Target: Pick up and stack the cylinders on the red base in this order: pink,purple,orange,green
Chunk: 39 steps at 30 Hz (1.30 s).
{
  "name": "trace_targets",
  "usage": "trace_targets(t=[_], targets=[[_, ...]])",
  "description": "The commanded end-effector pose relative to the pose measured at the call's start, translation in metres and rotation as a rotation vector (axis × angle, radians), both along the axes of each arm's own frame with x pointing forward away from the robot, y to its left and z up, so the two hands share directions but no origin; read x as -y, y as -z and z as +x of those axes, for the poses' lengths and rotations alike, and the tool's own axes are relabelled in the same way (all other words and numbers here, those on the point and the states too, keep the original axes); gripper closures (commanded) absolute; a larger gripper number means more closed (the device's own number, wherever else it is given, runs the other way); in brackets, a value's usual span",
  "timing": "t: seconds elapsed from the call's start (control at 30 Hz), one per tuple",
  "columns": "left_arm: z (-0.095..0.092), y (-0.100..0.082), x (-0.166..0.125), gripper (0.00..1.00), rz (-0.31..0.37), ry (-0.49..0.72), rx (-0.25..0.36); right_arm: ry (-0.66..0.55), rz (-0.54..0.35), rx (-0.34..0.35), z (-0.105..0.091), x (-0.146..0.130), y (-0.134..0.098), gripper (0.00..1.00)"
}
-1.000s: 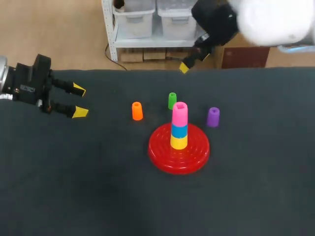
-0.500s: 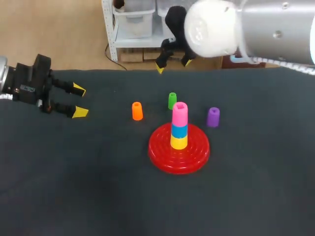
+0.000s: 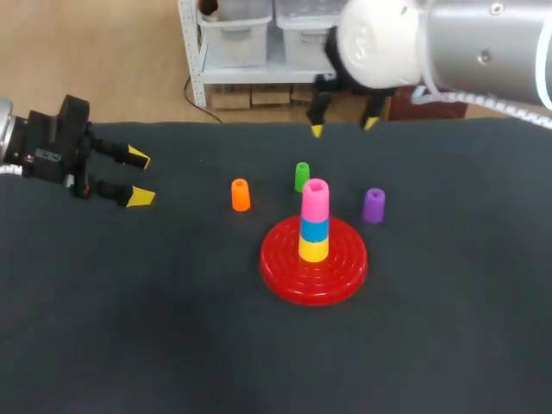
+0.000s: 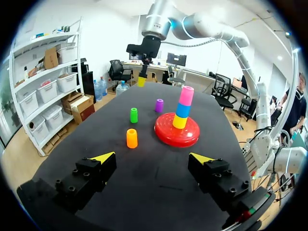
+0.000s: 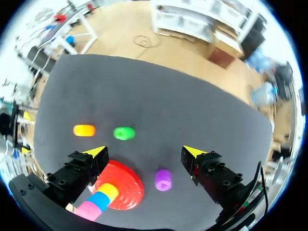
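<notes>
Dark surface (image 3: 172, 328) | purple cylinder (image 3: 373, 205) upright, right of centre, below right gripper (image 3: 343, 127), wide and empty | left gripper (image 3: 139, 177) wide, far left

No readable text, label, number or sign on any surface.

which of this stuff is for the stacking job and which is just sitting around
For the job: red base, pink cylinder (already stacked), purple cylinder, orange cylinder, green cylinder.
Not in the order: yellow cylinder, blue cylinder, both under the pink.
</notes>
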<state>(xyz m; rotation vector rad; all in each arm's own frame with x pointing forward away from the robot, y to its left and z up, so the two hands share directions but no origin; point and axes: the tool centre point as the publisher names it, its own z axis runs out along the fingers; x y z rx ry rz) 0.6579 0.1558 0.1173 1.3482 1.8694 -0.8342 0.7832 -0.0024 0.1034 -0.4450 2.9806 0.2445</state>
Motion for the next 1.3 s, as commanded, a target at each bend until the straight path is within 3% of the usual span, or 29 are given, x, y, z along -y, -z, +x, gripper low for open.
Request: trace_targets(t=[0.03, 0.3, 0.47, 0.67, 0.93, 1.1, 1.3], targets=[[0.000, 0.001, -0.001, 0.00, -0.003, -0.001, 0.004, 0.067, 0.023, 0.087, -0.041, 0.029, 0.008, 0.00], [0.000, 0.001, -0.001, 0.00, -0.003, -0.001, 0.004, 0.075, -0.042, 0.054, -0.078, 0.032, 0.026, 0.00], [0.000, 0.001, -0.001, 0.00, -0.003, -0.001, 0.004, 0.139, -0.058, 0.055, -0.091, 0.040, 0.041, 0.00], [0.000, 0.001, -0.001, 0.00, -0.003, -0.001, 0.004, 0.241, -0.037, 0.051, -0.090, 0.054, 0.053, 0.00], [0.000, 0.001, -0.001, 0.00, -0.003, -0.001, 0.004, 0.236, -0.046, 0.024, -0.077, 0.057, 0.063, 0.00], [0.000, 0.001, -0.001, 0.00, -0.003, -0.001, 0.004, 0.217, -0.051, -0.022, -0.066, 0.054, 0.067, 0.00], [0.000, 0.001, -0.001, 0.00, -0.003, -0.001, 0.004, 0.191, -0.057, -0.075, -0.065, 0.053, 0.067, 0.00]])
